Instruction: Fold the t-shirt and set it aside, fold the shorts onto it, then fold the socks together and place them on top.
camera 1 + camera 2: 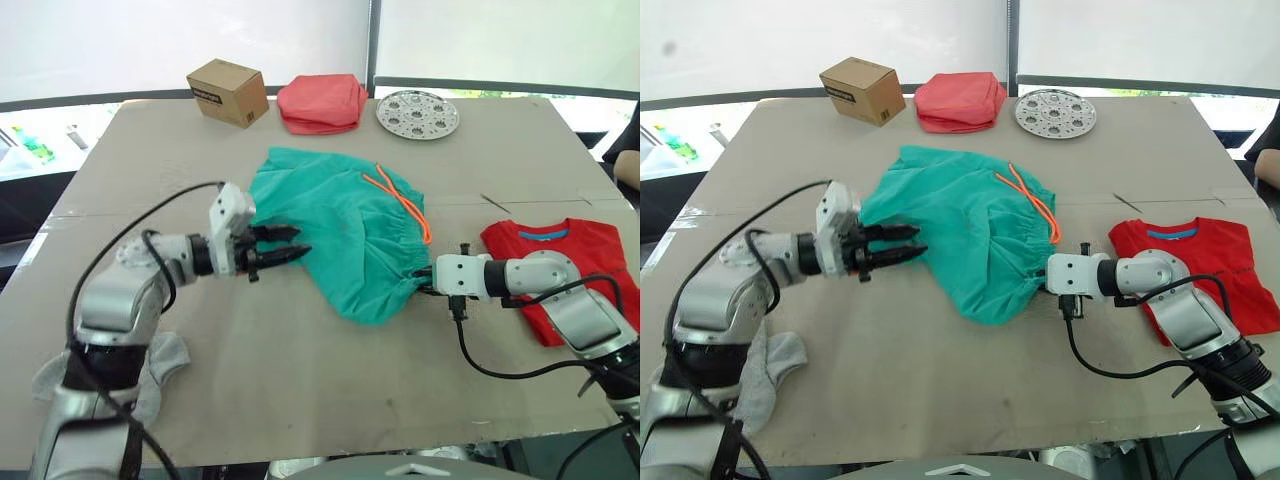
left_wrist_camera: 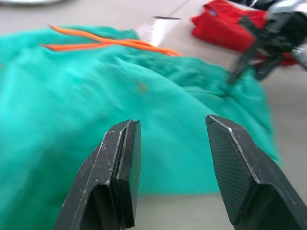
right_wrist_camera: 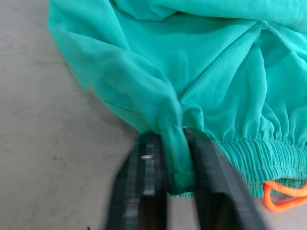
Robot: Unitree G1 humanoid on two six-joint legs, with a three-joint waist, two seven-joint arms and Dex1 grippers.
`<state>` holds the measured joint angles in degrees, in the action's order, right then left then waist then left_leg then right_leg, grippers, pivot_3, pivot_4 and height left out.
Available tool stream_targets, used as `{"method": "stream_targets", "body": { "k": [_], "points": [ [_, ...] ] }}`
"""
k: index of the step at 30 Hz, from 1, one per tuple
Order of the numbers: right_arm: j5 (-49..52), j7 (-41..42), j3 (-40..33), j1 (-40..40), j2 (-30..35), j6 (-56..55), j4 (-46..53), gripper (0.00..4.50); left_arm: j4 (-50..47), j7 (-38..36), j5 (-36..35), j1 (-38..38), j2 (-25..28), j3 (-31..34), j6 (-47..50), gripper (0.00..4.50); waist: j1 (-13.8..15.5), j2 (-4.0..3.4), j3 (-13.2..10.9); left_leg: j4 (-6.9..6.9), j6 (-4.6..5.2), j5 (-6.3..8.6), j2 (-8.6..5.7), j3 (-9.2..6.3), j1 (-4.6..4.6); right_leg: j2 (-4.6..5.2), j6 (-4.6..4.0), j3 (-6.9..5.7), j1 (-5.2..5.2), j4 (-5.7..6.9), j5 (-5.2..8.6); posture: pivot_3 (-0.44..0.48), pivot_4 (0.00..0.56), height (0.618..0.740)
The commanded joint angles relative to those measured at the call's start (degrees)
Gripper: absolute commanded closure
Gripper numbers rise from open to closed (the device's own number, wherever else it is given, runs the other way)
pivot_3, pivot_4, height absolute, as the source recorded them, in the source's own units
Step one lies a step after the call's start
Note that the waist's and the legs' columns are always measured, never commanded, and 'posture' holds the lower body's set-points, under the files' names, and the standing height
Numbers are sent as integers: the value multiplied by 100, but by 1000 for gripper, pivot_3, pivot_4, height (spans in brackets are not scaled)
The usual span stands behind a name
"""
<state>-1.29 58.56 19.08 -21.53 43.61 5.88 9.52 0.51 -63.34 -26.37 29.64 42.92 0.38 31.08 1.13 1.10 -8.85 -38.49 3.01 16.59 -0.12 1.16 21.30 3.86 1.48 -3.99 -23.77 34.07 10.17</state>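
The teal-green shorts lie crumpled in the middle of the table, their orange drawstring on top. My right gripper is shut on a fold of the shorts by the waistband at their right edge. My left gripper hovers open just over the shorts' left side, nothing between its fingers. The red t-shirt lies folded at the right, partly under my right arm. A grey sock lies at the front left beneath my left arm.
A cardboard box, a folded salmon-pink cloth and a round metal plate with holes stand along the table's far edge. A seam runs across the table's cardboard-coloured top.
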Motion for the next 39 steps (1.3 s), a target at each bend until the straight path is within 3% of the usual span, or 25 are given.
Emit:
{"method": "stream_targets", "body": {
  "k": [1, 5, 8, 11, 17, 23, 26, 30, 33, 35, 39],
  "points": [
    [36, -53, -181, 53, -30, 42, 316, 4470, 670, -586, 426, 823, -11, -450, -584, 2145, -20, 0, 0, 0, 0, 0, -1, 3, 0, -3, -1, -1, -1, 0, -1, 0, 150, 740],
    [-40, -196, -196, 70, -134, 208, 444, 4470, 1898, -1482, 1104, 1913, -254, -1120, -1815, 2145, -23, 3, 1, -1, -2, -2, -5, 10, 1, -6, 2, 3, -1, -2, -17, 0, 150, 740],
    [-75, -331, -248, 45, -227, 345, 534, 4500, 3084, -2301, 1552, 2862, -576, -1604, -2616, 1356, -26, 4, 1, -3, -1, -2, -10, 13, 2, -7, 3, 5, -1, -4, -16, 0, 150, 740],
    [-125, -431, -273, 34, -262, 474, 641, 4500, 4275, -2534, 2074, 3586, -939, -1903, -3438, 57, -26, 4, 1, -7, 4, 1, -19, 11, 9, -11, 9, 2, -3, -6, -15, 0, 150, 740],
    [-217, -636, -297, 83, -326, 675, 774, 4500, 5831, -2390, 2847, 4299, -1410, -2183, -4013, 20, -46, 5, 1, -13, 26, 13, -13, 8, 14, -11, 26, 3, -6, 0, -11, 0, 150, 740],
    [-244, -726, -349, 213, -328, 824, 962, 4500, 6566, -2208, 3510, 4407, -1533, -2376, -4057, 20, -36, 5, 1, -33, 32, 16, -10, 1, 39, -10, 26, -1, -32, 27, -13, 0, 150, 740],
    [-246, -752, -371, 266, -326, 870, 1020, 4500, 6627, -2483, 3296, 4422, -1689, -2078, -3821, 681, -31, 6, 0, -56, 40, 21, -10, 1, 48, -6, 31, -1, -38, 43, -9, 0, 150, 740],
    [-239, -755, -369, 283, -332, 873, 1018, 4500, 6484, -2884, 3080, 4373, -1754, -1822, -3579, 2472, -33, 7, 0, -78, 48, 26, -13, 2, 50, 6, 37, -2, -38, 56, -6, 0, 150, 740],
    [-225, -750, -360, 269, -342, 830, 958, 4500, 6228, -2916, 2634, 4288, -1686, -1808, -3110, 4066, -39, 8, 0, -80, 49, 26, -13, 3, 47, 6, 38, 1, -39, 67, -5, 0, 150, 740],
    [-208, -757, -372, 251, -359, 804, 915, 4500, 6025, -2916, 2478, 4163, -1516, -1889, -2917, 4436, -42, 7, 0, -79, 49, 26, -12, 1, 45, 5, 37, 1, -39, 71, -5, 0, 150, 740],
    [-111, -840, -562, 309, -354, 859, 916, 4500, 5444, -2916, 1971, 3833, -873, -1854, -2368, 4436, -106, 7, 0, -78, 49, 26, -11, 3, 42, 2, 33, 10, -42, 75, -8, 0, 150, 740]
  ]
}}
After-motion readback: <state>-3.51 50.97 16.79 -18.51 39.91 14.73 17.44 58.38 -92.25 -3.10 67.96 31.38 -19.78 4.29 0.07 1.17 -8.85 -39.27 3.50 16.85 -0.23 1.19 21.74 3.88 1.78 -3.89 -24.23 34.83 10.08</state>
